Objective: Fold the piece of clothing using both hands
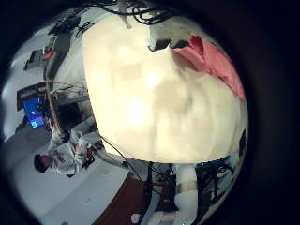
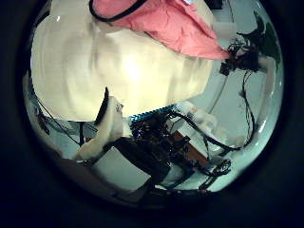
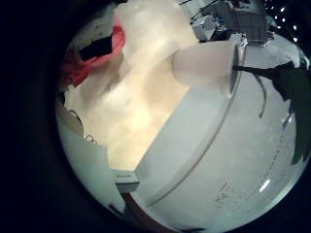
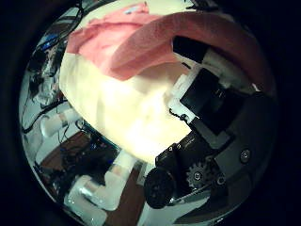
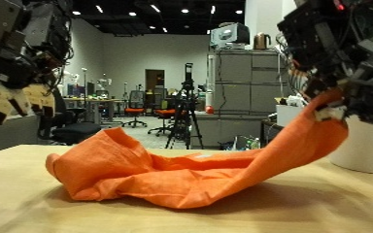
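**Orange cloth lifted at one end above the table**

Wooden table (image 5: 18, 199) fills the foreground of the outside view, and the orange cloth (image 5: 174, 170) lies bunched on it near the middle. From that heap a long strip rises toward 2 o'clock, up to the right hand (image 5: 349, 63), whose fingers are curled round the strip's end and grip it. The left hand (image 5: 18, 53) hangs above the table at 10 o'clock from the heap, well apart from the cloth and holding nothing; its fingers hang down at the frame edge and look straight rather than curled.

Behind the table stand a grey cabinet (image 5: 245, 92) and a tripod (image 5: 186, 112).

The right thumb side palm view shows the cloth (image 4: 141, 42) draped across close to that palm, partly hidden by the hand's own black fingers (image 4: 212, 89).
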### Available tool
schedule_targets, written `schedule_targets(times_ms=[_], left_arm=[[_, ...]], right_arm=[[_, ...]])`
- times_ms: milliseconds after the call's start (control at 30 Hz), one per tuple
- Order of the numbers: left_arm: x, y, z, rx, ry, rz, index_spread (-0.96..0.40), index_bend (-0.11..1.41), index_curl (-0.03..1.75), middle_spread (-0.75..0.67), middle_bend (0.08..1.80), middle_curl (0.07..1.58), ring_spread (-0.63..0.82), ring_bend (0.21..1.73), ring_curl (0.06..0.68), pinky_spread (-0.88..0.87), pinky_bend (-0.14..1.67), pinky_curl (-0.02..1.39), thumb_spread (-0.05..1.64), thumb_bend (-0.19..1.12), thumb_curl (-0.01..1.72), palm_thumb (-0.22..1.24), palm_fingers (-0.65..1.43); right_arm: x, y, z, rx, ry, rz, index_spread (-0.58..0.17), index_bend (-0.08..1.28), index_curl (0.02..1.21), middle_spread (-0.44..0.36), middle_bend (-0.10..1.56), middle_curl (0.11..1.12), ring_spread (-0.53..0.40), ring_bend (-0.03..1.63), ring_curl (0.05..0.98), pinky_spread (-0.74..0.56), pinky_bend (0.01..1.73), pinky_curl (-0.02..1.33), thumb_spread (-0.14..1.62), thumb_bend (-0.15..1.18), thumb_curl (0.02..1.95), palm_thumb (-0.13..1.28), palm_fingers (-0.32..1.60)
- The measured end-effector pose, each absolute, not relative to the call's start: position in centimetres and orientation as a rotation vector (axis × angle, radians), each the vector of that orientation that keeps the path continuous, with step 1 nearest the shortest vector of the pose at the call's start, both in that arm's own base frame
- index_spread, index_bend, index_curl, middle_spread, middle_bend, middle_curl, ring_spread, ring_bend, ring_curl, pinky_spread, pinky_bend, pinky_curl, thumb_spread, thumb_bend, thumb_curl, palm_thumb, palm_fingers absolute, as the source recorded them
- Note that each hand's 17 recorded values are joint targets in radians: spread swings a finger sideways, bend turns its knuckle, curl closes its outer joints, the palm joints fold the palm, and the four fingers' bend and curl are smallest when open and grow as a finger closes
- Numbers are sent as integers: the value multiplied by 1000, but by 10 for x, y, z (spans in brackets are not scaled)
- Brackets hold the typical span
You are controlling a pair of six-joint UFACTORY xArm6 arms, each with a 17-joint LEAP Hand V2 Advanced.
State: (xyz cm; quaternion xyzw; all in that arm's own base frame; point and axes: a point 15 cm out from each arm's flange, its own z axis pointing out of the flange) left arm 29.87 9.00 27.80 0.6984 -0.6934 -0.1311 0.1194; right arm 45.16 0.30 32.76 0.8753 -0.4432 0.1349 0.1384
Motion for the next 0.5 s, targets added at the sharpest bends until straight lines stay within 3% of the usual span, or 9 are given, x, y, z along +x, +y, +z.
schedule_targets(times_ms=[267,500], left_arm=[[272,111,270,2075,-1978,-356,151,154,282,339,203,341,543,477,203,485,383,304,1205,-15,362,589,49],[261,120,272,2098,-1962,-336,151,152,278,322,208,345,534,478,205,473,386,306,1209,-15,367,592,54]], right_arm=[[483,147,373,2742,-1113,563,-224,1071,788,-110,1280,729,-168,1388,587,-338,1215,599,969,-7,743,1145,1214],[493,269,353,2888,-951,498,-219,1083,784,-108,1292,725,-178,1375,587,-334,1230,599,981,-6,781,1139,1204]])
